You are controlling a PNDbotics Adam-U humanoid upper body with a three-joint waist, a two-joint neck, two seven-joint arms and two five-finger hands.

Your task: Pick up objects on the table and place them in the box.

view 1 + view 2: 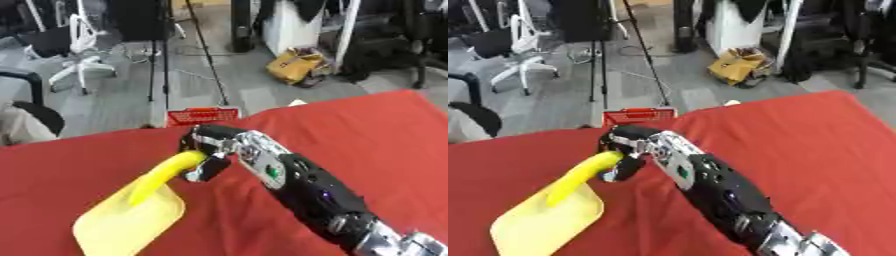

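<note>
A yellow banana slants over the far edge of a yellow tray on the red table. My right hand reaches in from the lower right and has its fingers and thumb curled round the banana's upper end. The banana's lower end points down toward the tray; I cannot tell whether it touches. A small red basket stands at the table's far edge, just behind the hand. My left hand shows in neither view.
Beyond the table lie a grey floor, office chairs at the far left, tripod legs and a yellow-brown bag. The red cloth stretches wide to the right of my arm.
</note>
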